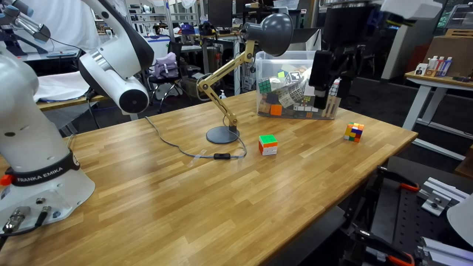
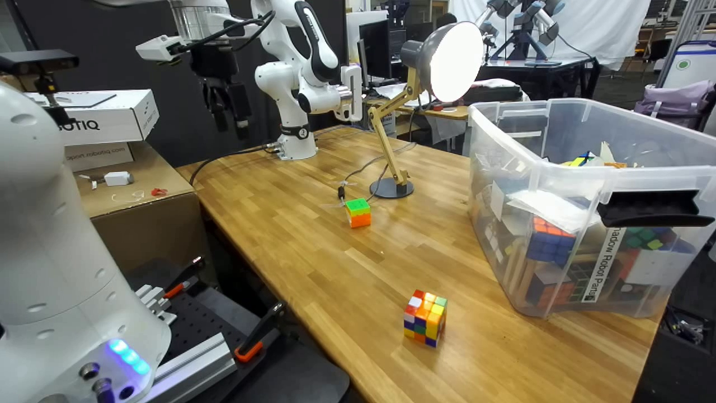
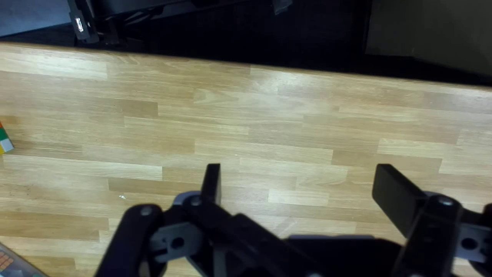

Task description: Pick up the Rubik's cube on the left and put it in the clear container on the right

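Observation:
The Rubik's cube with a green top and orange and white sides (image 1: 268, 145) sits on the table near the lamp base. It also shows in an exterior view (image 2: 358, 213). In the wrist view it does not show. The clear container (image 1: 269, 56), a big transparent bin full of cubes and papers, stands at the table's far end. Its open top and rim show in an exterior view (image 2: 565, 174), and a corner shows in the wrist view (image 3: 24, 265). My gripper (image 1: 333, 96) is open and empty, high above the table in both exterior views (image 2: 231, 126) and in the wrist view (image 3: 298, 181).
A scrambled cube (image 1: 354, 132) sits near the container and the table edge; it also shows in an exterior view (image 2: 425, 318) and at the wrist view's left edge (image 3: 5, 143). A desk lamp (image 1: 221, 135) with a cable and switch (image 1: 222, 156) stands beside the green-topped cube. Another arm (image 2: 296, 140) stands at the table's end.

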{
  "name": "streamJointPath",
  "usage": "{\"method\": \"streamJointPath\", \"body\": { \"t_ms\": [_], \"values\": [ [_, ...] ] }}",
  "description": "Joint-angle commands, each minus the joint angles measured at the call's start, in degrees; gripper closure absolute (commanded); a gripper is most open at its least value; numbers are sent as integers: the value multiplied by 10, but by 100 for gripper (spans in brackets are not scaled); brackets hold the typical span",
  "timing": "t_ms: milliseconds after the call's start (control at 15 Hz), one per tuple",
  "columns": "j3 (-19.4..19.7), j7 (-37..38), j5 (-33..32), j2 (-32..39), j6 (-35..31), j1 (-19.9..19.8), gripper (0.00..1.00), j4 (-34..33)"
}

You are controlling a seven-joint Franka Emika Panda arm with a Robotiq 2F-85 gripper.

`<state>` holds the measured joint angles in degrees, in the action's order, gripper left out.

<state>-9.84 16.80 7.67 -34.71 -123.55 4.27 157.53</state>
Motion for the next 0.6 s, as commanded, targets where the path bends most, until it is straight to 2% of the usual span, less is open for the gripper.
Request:
{"method": "streamJointPath", "body": {
  "t_ms": [0,267,467,533],
  "values": [
    [-4,39,-8,19,-40,-21,0,-12],
    [-7,84,-51,86,-113,-71,0,-36],
    [-22,140,-139,156,-151,-125,0,-74],
    [4,106,-104,108,-141,-90,0,-39]
  ]
}}
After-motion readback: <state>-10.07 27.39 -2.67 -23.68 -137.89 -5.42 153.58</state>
